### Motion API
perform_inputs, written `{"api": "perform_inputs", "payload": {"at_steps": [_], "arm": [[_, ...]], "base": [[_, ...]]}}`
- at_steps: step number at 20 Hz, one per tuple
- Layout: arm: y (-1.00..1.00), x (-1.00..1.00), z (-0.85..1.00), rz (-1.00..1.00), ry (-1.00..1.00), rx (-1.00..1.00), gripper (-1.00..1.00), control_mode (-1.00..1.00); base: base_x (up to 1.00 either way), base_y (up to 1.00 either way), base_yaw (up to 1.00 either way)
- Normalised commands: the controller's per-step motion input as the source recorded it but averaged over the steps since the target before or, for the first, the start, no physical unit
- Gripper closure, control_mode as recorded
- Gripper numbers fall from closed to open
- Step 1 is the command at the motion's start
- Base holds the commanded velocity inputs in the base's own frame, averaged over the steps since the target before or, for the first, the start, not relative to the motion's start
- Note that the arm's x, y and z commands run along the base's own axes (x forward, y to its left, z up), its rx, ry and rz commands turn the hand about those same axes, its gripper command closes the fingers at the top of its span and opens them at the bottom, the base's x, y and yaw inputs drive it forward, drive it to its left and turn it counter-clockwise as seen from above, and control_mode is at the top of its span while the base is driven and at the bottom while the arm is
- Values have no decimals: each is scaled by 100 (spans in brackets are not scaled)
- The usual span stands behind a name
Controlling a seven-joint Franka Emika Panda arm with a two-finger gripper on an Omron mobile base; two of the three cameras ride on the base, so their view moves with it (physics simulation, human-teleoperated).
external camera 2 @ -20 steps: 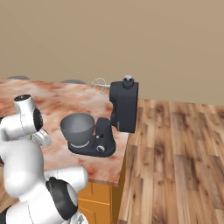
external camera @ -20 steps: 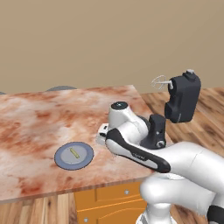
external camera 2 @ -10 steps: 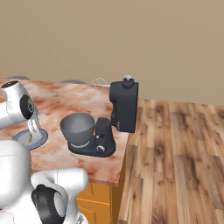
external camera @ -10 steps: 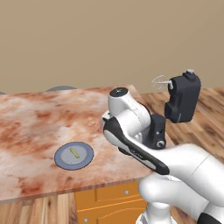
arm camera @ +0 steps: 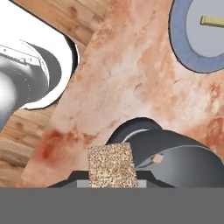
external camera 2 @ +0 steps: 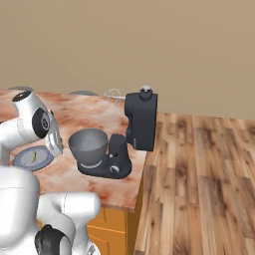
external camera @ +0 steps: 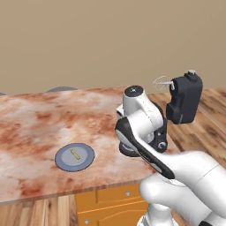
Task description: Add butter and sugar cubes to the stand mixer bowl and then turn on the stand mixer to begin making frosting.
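My arm [external camera: 145, 132] is glossy white, built of rounded, swollen segments with dark charcoal joints between them. One joint cap [external camera 2: 41, 122] is a black disc ringed in grey, and a dark band [external camera: 143, 150] runs along the edge of my forearm link. My base column [external camera: 176, 194] is smooth white too.

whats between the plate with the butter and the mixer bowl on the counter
In the right base view, the robot's white arm crosses in front of the gap between the plate and the stand mixer bowl. The counter showing there is bare marble.
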Motion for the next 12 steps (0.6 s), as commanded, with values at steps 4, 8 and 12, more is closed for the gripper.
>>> {"api": "perform_inputs", "payload": {"at_steps": [4,8,12], "arm": [[-9,96,6,0,23,0,100,-100],[2,99,0,0,23,-12,100,-100],[4,86,-8,0,14,-16,100,-100]], "base": [[0,0,0],[0,0,0],[0,0,0]]}}
